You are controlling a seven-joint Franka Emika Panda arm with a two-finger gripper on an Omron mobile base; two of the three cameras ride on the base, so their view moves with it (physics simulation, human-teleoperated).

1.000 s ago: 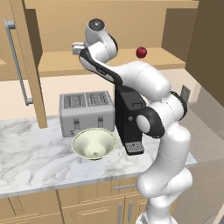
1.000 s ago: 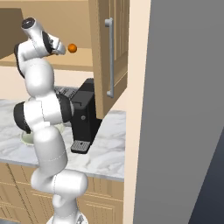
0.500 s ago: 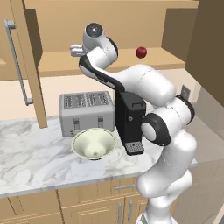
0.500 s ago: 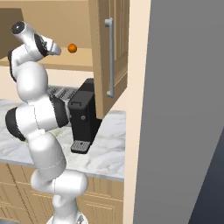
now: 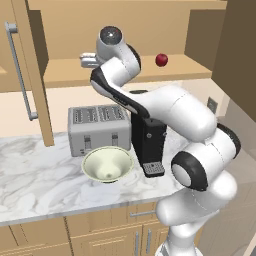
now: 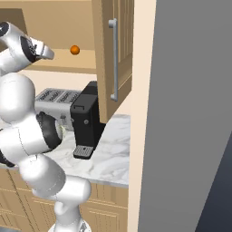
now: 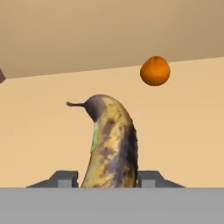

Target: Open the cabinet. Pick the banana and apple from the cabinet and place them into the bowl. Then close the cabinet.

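We are clamping the banana (image 7: 110, 146) in the claw (image 7: 107, 178); bumping the cabinet (image 5: 30, 75) shelf while withdrawing risks knocking it loose before the bowl (image 5: 107, 164).

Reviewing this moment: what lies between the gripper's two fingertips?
In the hand view, the banana lies between the gripper fingertips, one on each side.

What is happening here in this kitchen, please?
A white robot arm reaches into the open cabinet above the counter. In the hand view, its hand has one fingertip on each side of the spotted banana, but whether it grips the fruit is not clear. The apple lies on the shelf, and an orange lies beyond the banana. The bowl stands empty in front of the toaster.
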